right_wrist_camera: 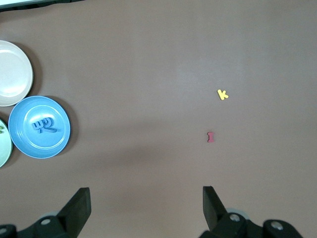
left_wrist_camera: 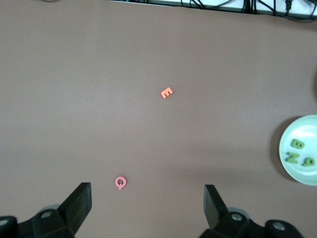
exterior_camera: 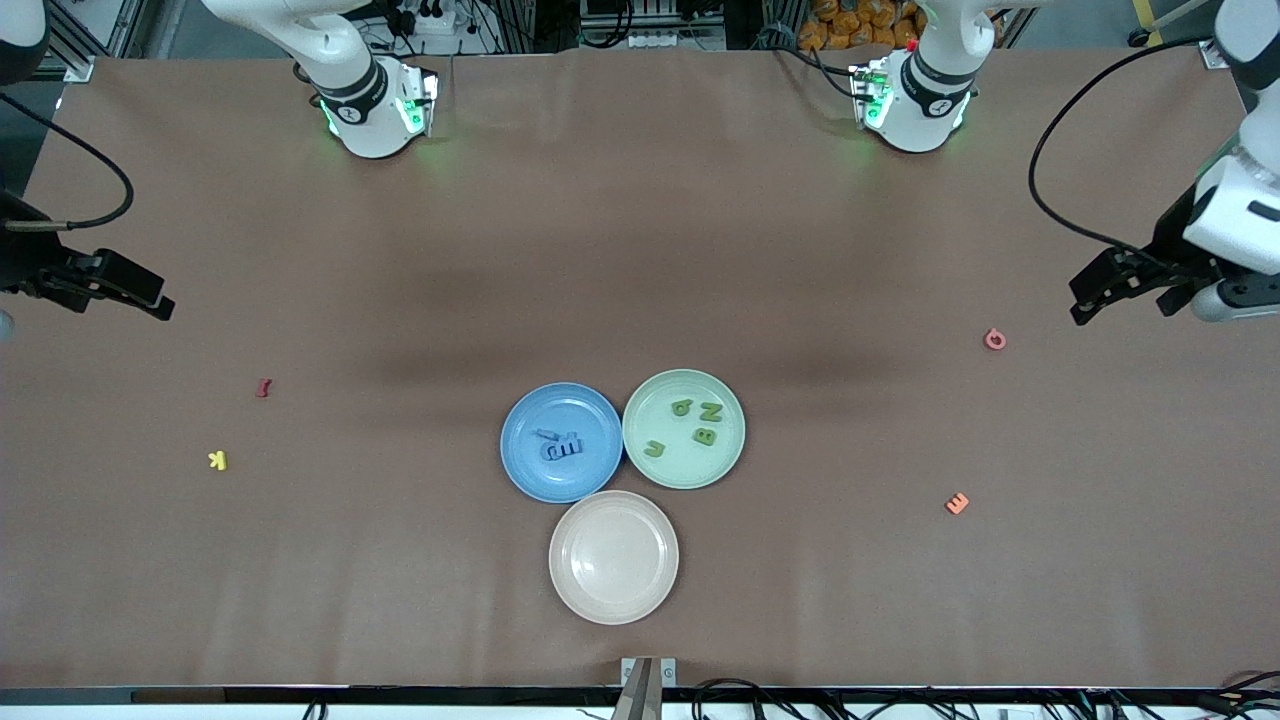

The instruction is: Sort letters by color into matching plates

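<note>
Three plates touch mid-table: the blue plate holds a clump of blue letters, the pale green plate holds several green letters, and the beige plate, nearest the camera, is bare. A pink Q and an orange E lie toward the left arm's end. A red I and a yellow K lie toward the right arm's end. My left gripper hangs open over the table beside the pink Q. My right gripper hangs open over bare table, holding nothing.
The brown table top is bare between the arm bases and the plates. A small metal fixture sits at the table's near edge. Cables hang from both arms at the table's ends.
</note>
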### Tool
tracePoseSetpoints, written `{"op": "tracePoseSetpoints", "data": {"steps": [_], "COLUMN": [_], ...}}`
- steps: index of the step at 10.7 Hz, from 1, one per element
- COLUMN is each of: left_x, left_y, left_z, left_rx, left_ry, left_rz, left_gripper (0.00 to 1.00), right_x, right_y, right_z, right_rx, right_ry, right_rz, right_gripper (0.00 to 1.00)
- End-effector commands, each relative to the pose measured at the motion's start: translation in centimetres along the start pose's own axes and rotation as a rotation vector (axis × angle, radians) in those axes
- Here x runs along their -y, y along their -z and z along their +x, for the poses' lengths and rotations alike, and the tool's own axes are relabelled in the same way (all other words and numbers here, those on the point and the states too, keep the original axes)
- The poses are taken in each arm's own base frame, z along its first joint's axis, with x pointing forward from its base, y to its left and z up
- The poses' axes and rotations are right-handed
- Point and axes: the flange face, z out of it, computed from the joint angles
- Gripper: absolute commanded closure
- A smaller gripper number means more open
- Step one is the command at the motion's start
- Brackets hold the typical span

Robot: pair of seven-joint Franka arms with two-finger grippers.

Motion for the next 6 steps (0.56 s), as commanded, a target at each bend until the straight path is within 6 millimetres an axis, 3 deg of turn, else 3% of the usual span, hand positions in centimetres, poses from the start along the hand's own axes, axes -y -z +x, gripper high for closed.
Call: {"op": "tracePoseSetpoints", "data": {"steps": [1, 3, 6], "left_x": [1.2, 1.1, 1.0], "left_y": [3.0, 4.5, 6.2], "left_z": [-0.5, -0.8, -0.7], "left_rx": [0.088, 0.109, 0.107], "left_ry": [-0.014, -0.031, -0.106], "left_rz": [-0.062, -0.061, -0.060], "left_gripper": [0.00, 0.00, 0.00], "right_x": [0.1, 0.7, 1.0], "right_y": [-0.6, -2.4, -1.9], "right_z": [0.2, 0.0, -0.8], "right_rx": [-0.010, -0.005, -0.007], "right_ry": [-0.017, -0.005, -0.001], "right_rz": [-0.023, -0.022, -0.019], "right_gripper": [0.00, 0.00, 0.00]}}
